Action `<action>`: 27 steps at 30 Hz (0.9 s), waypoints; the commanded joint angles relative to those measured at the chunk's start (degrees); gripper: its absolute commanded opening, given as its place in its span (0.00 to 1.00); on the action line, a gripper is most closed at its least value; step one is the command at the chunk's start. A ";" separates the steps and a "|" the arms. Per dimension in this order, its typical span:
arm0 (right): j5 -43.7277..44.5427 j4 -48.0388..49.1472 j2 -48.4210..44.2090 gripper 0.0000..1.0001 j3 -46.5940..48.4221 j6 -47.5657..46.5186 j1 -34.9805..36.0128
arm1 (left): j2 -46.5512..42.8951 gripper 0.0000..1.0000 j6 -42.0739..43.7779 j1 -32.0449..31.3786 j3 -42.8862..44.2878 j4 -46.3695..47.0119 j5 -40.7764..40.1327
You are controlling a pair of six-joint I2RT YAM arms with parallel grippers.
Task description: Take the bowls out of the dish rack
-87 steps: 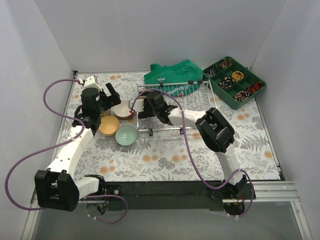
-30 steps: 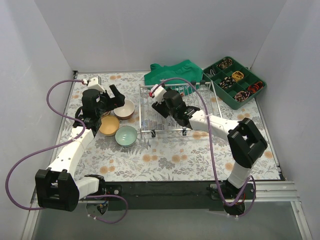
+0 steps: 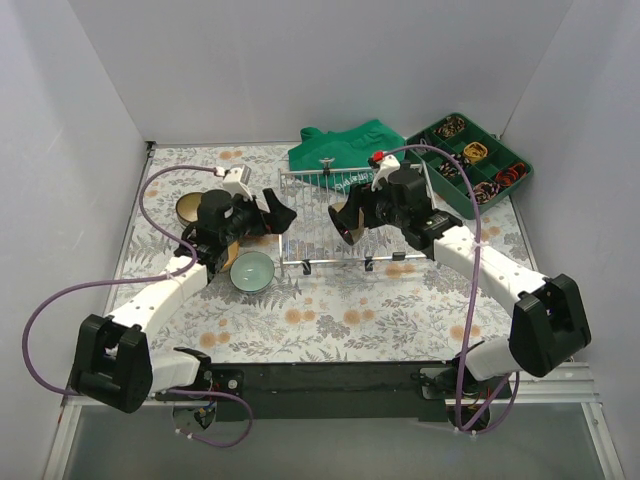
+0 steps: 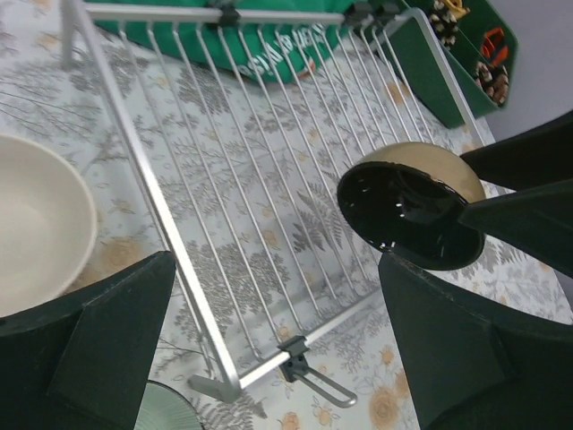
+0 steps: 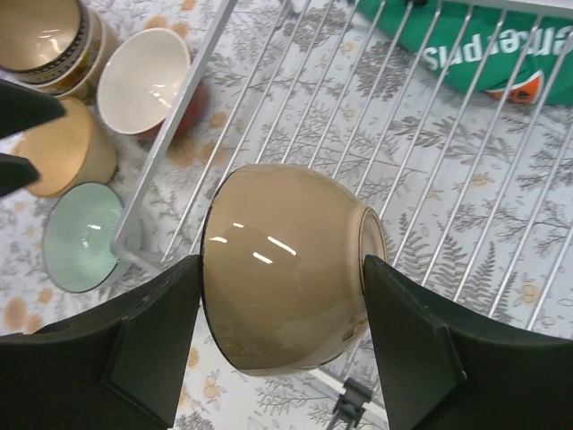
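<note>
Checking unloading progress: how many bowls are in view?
5. A tan bowl in the right tool above the dish rack; a white bowl, orange bowl, green bowl and banded bowl on the table left of it. Others may be nested unseen.

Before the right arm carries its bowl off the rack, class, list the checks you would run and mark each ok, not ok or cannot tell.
1. Grip: ok. The right end effector is shut on the tan bowl.
2. Bowl upright: not ok. It lies on its side, black inside facing the left arm.
3. Bowl free of the rack wires: cannot tell.
4. Leftward path: not ok. The open left end effector hovers by the rack's left rail.
5. Landing spot: ok. Bare table shows right of the green bowl.
6. Rack otherwise emptied: ok, no other bowl seen in it.
</note>
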 commanded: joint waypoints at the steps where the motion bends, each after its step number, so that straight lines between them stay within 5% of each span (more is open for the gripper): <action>1: -5.96 8.97 -5.33 0.05 -1.31 5.31 -0.08 | 0.49 0.98 -2.69 -3.86 -2.36 6.72 -0.44; 17: -13.35 14.33 -9.55 0.05 -4.92 11.63 -0.52 | 8.57 0.93 -1.55 -9.84 -7.29 24.84 1.40; 27: -16.60 17.40 -11.31 0.05 -7.29 14.80 -0.78 | 12.53 0.64 -0.32 -12.47 -6.23 30.73 4.93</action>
